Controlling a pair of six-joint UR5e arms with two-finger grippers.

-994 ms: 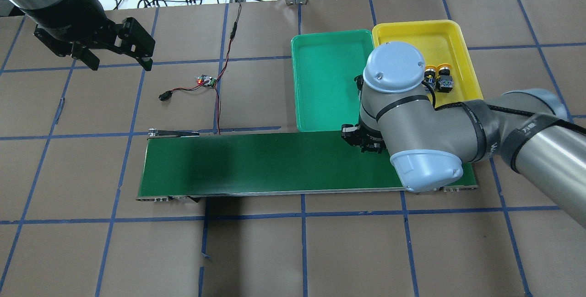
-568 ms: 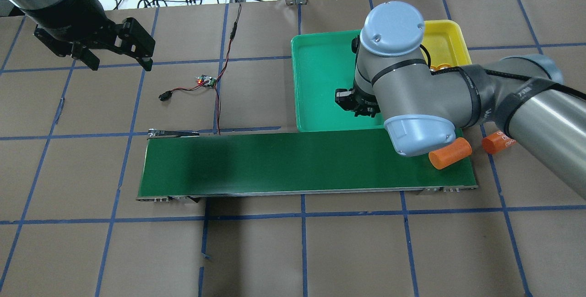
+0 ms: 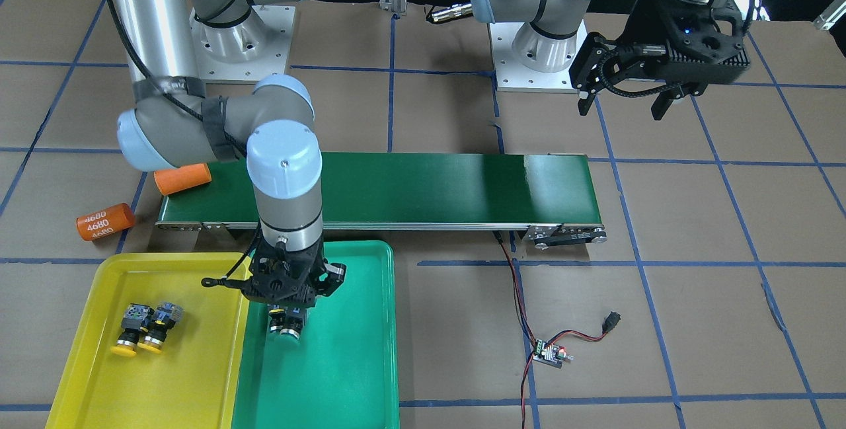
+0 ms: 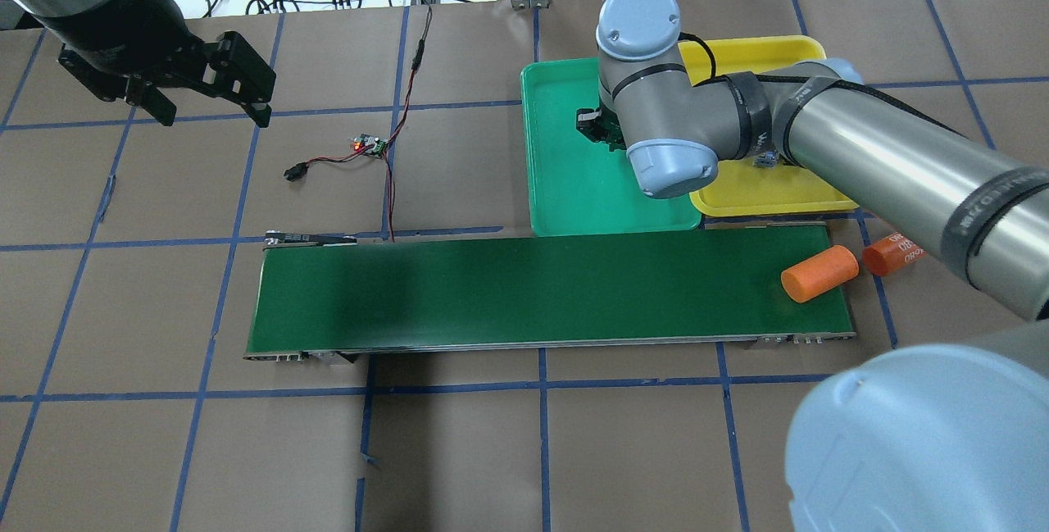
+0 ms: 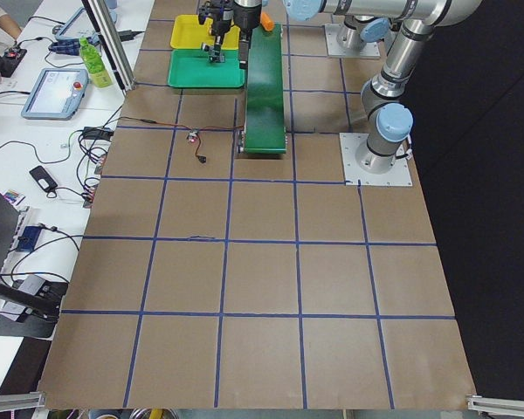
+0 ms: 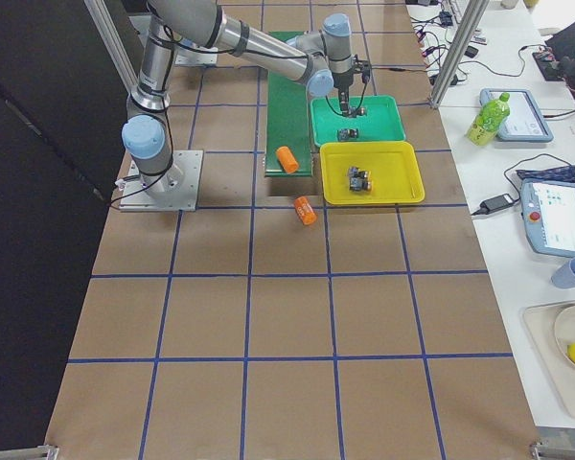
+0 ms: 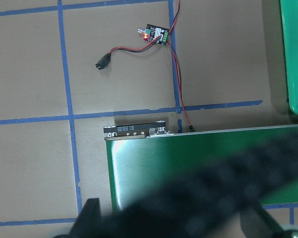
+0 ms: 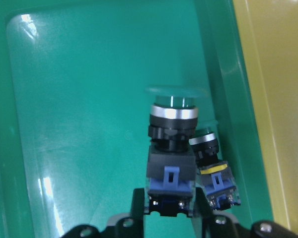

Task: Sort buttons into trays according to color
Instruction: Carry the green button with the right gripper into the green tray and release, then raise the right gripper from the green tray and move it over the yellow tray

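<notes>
The right tool (image 8: 170, 206), clamped on a green button (image 8: 172, 134), hung over the green tray (image 8: 79, 124), cap pointing away, apparently just beside a second green button (image 8: 212, 166)

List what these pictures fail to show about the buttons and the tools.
- Overhead view: the wrist of the right arm hides most of the right tool, the held green button and the loose green button; its forearm covers nearly all of the yellow buttons.
- Right wrist view: whether the held green button touches the green tray floor is unclear.
- Left wrist view: the left tool is a dark blur.
- Exterior left view: buttons too small.
</notes>
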